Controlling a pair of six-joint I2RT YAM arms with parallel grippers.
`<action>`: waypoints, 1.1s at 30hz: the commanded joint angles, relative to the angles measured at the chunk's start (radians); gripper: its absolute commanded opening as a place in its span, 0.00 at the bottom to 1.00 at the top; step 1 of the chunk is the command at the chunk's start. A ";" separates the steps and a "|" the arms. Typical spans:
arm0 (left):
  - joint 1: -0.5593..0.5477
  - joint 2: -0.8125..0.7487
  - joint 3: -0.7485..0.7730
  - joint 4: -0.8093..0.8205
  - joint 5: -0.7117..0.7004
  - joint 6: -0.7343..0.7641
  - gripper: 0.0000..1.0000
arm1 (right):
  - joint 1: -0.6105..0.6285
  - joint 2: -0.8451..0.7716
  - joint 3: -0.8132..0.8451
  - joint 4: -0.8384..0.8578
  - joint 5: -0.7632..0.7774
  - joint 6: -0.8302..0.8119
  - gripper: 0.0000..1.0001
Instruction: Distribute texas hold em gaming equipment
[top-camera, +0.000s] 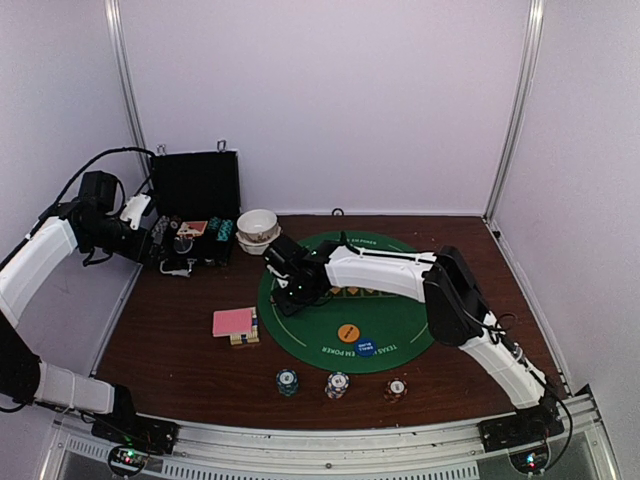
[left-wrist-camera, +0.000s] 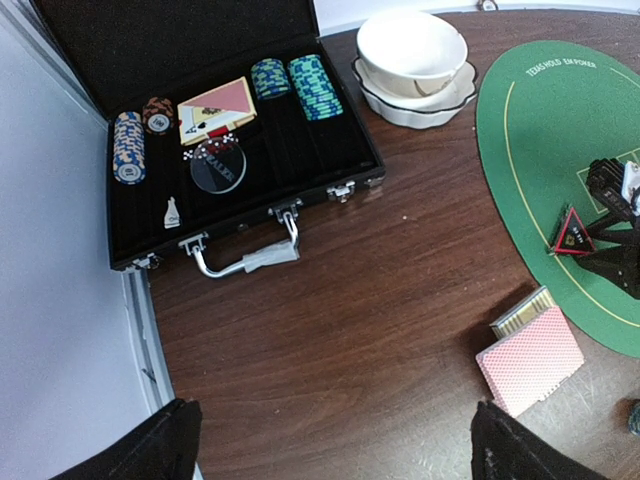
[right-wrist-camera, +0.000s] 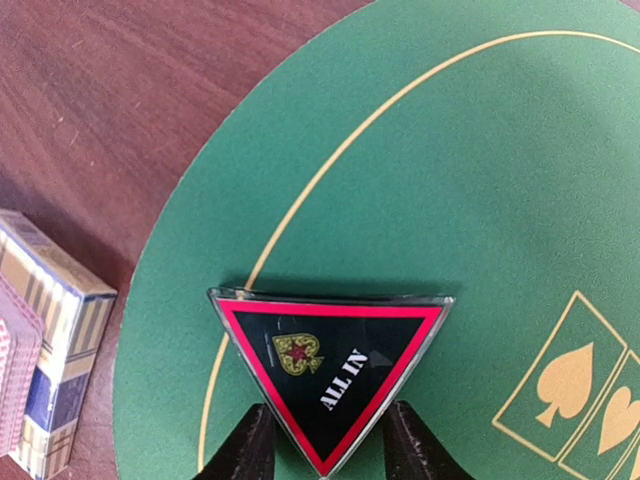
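One red-triangle marker (right-wrist-camera: 330, 370), tip between right tool's (right-wrist-camera: 328, 445) parted fingers (right-wrist-camera: 245, 450), contact unclear, left tool (left-wrist-camera: 340, 445) agape

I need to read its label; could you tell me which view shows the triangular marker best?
The right wrist view: the triangular marker sits close up on the green mat, its ALL IN lettering legible. The left wrist view shows it small. In the top external view it cannot be made out at the right gripper.

Red-edged black triangle marker (right-wrist-camera: 330, 375), green mat (right-wrist-camera: 450, 150), pink-backed cards (top-camera: 233, 321)
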 joint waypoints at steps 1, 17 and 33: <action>0.007 -0.008 0.038 0.011 0.019 -0.009 0.98 | -0.019 0.018 0.034 0.047 -0.005 0.002 0.39; 0.007 -0.027 0.035 -0.008 0.007 0.011 0.98 | -0.038 0.019 0.138 0.053 -0.051 -0.038 0.54; 0.007 -0.027 0.073 -0.081 0.022 0.034 0.98 | -0.029 -0.589 -0.797 0.238 0.069 0.103 0.91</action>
